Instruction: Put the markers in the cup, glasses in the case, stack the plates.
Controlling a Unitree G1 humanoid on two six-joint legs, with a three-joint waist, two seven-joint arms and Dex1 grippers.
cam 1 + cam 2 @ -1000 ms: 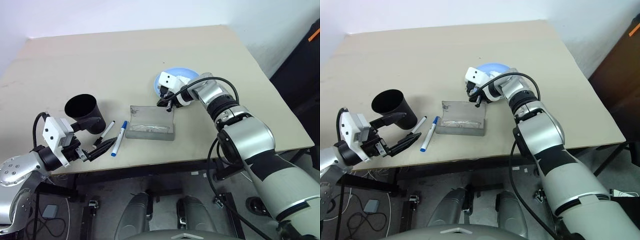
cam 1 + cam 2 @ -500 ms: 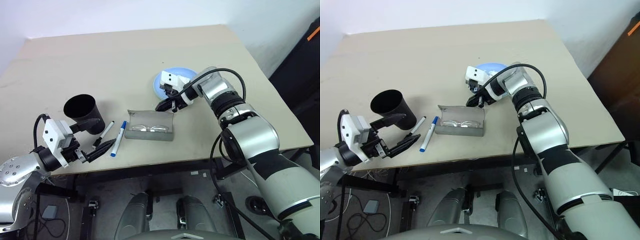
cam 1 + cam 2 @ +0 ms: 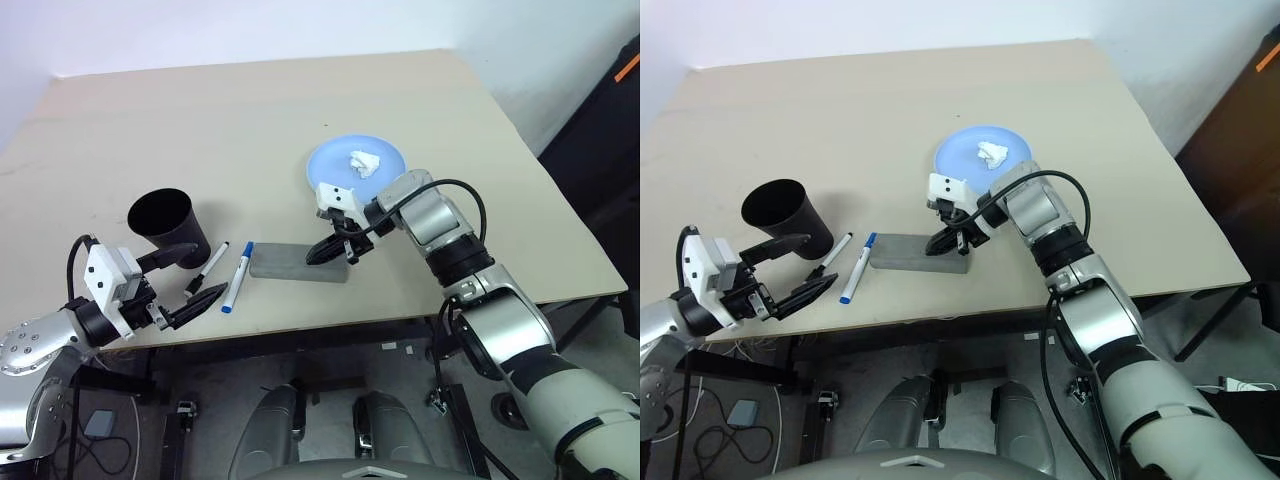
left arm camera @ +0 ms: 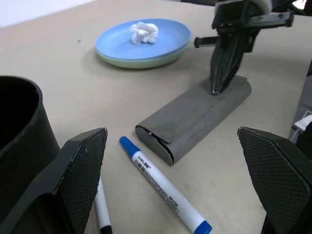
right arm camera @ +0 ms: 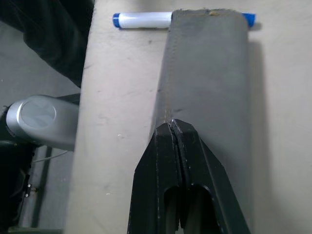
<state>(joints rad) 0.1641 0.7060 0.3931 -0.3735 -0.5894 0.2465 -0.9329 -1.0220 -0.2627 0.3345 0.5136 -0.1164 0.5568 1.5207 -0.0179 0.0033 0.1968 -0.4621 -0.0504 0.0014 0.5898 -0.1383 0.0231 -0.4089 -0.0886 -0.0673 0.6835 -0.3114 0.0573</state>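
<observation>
The case now lies shut on the table; half a second ago its lid stood open with the glasses inside, so the glasses step looks done, though the glasses are hidden now and I cannot confirm how they sit. The right end effector has its fingers pressed together, holding nothing, and its tips rest on the lid near the case's right end; it has moved across low from beside the plates to push the lid flat.

Just left of the case lie the two markers, the blue one and beside it the black one, both flat on the table. The cup stands upright near them. The left end effector is wide open and empty, hovering at the table edge close to the markers.

Behind the case, the blue plate sits on the green plate, with a tissue on top. The markers remain, probably next.
</observation>
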